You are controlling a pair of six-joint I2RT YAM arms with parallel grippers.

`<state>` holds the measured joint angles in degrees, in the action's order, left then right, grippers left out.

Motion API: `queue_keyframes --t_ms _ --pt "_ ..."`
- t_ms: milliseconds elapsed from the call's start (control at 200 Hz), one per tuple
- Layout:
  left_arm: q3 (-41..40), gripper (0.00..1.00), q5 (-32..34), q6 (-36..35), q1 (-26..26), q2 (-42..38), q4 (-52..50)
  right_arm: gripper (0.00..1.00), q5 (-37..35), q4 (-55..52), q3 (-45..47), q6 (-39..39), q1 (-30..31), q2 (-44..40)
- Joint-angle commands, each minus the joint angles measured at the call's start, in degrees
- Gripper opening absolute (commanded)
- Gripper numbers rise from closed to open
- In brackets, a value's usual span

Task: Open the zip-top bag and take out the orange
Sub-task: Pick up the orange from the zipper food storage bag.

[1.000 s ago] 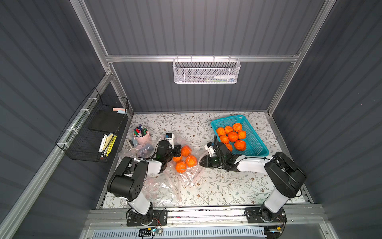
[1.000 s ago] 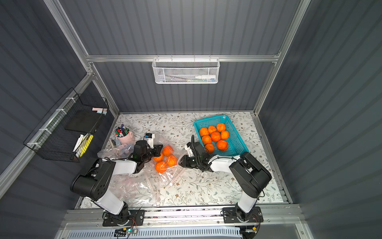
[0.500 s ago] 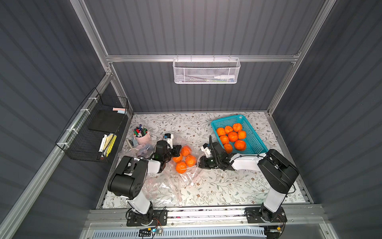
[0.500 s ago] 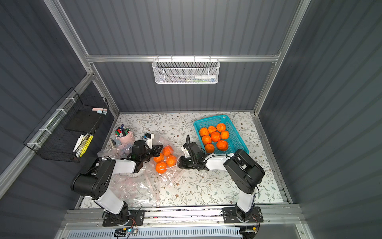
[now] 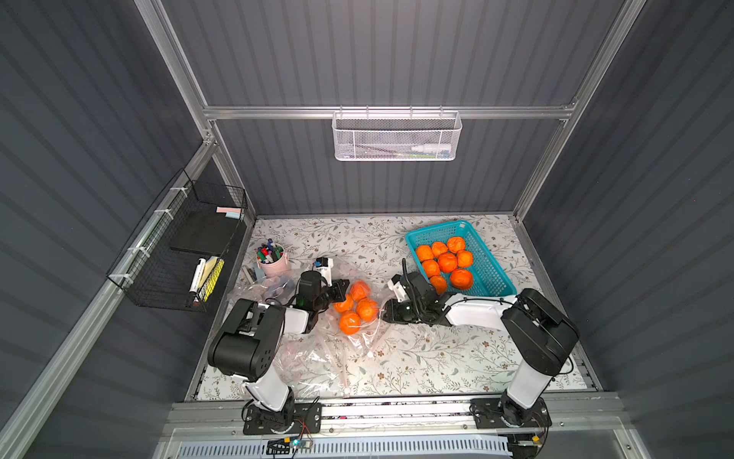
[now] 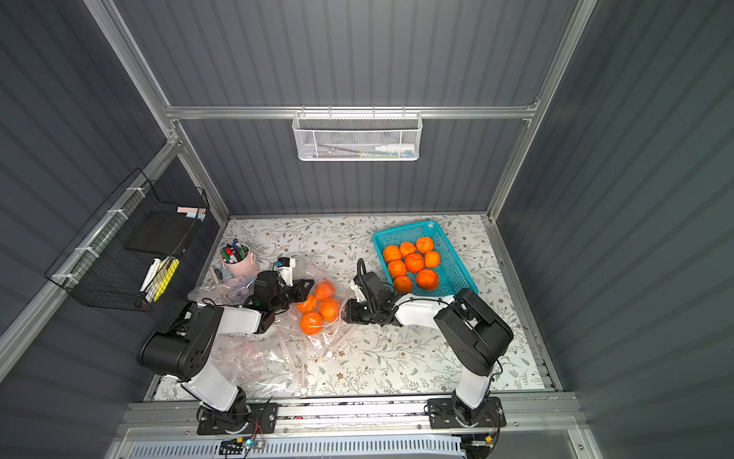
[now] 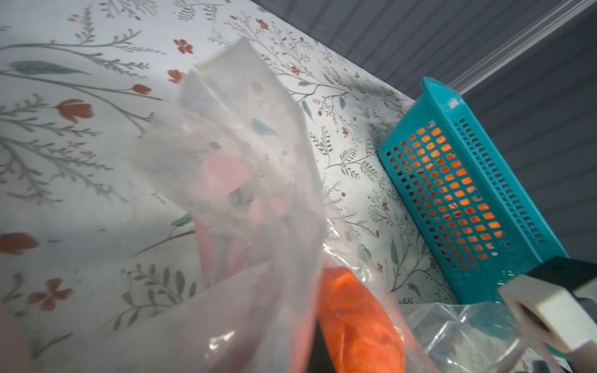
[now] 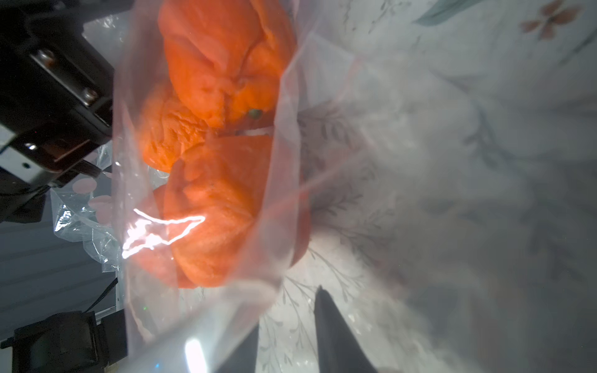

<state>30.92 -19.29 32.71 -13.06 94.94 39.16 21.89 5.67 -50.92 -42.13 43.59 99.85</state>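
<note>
Zip-top bag (image 5: pixel 371 341), four oranges (image 5: pixel 367 309) inside: worktop (image 5: pixel 417 357) centre, nearer its left edge. Left gripper (image 5: pixel 339 289): fingers together, apparently pinching the rim as an anchor. Right gripper (image 5: pixel 387 312): fingers slightly apart at the opposite rim, presumably to spread the mouth.

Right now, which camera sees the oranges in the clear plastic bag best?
The right wrist view: the wrinkly orange fruits loom large left of its centre, close up through the clear plastic zip-top bag. Both top views show four, small. The left wrist view catches part of one.
</note>
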Motion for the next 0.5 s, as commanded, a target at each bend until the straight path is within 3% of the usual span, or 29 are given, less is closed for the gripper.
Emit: queue_keyframes --t_ms 0,265,495 --pt "-2.6 0.01 5.45 -0.21 -1.0 1.09 -23.17 0.32 -1.33 -1.8 -1.12 0.67 0.13 -1.25" --pt "-0.72 0.05 5.68 -2.19 -1.0 -5.7 -28.25 0.32 -0.85 -1.58 -0.11 0.43 0.09 -1.56" --pt "-5.36 0.01 0.78 0.52 -1.02 1.07 -17.64 0.33 0.7 1.01 0.91 -0.04 0.2 -1.55"
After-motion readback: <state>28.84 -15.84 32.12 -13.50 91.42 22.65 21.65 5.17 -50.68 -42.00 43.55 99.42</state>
